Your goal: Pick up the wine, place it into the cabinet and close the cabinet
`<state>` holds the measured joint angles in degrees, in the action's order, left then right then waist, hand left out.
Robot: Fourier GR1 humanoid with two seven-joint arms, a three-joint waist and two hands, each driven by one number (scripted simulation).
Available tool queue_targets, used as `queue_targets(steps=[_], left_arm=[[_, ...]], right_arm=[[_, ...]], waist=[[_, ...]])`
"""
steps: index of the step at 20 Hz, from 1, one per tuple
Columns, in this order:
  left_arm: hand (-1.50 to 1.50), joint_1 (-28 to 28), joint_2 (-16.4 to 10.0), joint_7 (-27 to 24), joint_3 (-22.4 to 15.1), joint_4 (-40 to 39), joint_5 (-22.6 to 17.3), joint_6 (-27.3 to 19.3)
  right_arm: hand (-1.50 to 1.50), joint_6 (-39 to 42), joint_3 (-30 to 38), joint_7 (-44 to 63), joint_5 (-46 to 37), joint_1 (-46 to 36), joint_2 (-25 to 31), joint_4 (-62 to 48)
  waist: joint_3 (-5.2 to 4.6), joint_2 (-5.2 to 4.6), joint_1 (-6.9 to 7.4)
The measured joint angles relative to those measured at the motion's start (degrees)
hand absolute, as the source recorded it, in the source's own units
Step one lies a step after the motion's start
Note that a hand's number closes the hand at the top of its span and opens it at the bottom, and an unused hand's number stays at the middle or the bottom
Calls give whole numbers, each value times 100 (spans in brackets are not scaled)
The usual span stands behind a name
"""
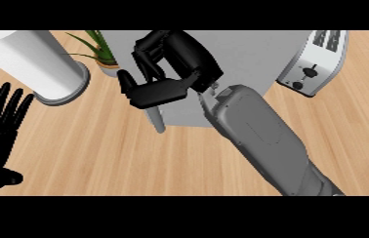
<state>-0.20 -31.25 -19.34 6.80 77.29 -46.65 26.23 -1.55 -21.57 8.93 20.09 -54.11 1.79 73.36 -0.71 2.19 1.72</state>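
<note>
No wine visible: inside the cabinet (245, 51) or hidden under a hand, cannot tell. Over its front, right hand (162, 90), fingers curled, nothing seen in them, beside the ajar door (156, 121); probably positioned to push it shut. At left edge, left hand (10, 115) spread, resting.

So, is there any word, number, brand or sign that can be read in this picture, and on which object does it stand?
There is no text that can be read.
The toaster has dark knobs on its front, but no letters or numbers show beside them.
The white roll, the grey cabinet and the plant pot bear no writing.
</note>
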Motion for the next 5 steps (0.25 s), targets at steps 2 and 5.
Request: queue_targets(steps=[2, 5], left_arm=[[-150, -20, -24, 56, 7, 49, -28, 2], [-150, -14, 5, 103, -29, 101, -47, 34]], right_arm=[[150, 89, 20, -102, -8, 6, 28, -51], [150, 199, 36, -135, 11, 5, 59, -79]], waist=[[-7, 11, 20], [-16, 20, 26]])
